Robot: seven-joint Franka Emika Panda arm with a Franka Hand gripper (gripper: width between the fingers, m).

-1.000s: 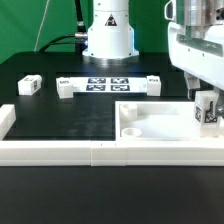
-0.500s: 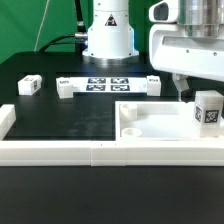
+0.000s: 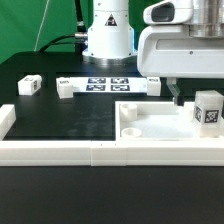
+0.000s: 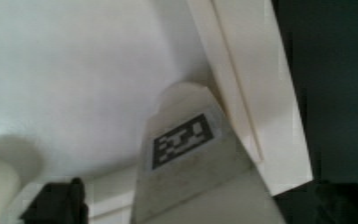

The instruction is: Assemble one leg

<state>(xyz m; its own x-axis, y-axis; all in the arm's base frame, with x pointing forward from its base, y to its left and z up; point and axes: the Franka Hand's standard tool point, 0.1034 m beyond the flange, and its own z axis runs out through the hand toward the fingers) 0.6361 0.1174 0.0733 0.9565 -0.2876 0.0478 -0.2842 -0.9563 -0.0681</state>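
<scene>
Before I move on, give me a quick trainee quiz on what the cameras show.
1. True or false: the hand is gripping a leg.
2. The leg nearest the hand stands upright on: A) the white panel; B) the marker board; C) the front rail.
3. How many other legs sit on the black table, off the panel?

Key: 1 false, the hand is open and apart from it; 2 A; 3 three.

Black bench (image 3: 60, 118) fills the foreground, matte and evenly lit. Behind it, at twelve o'clock, a green backdrop (image 3: 45, 22) covers the rear wall. A dark cable (image 3: 62, 42) trails across at eleven o'clock.
</scene>
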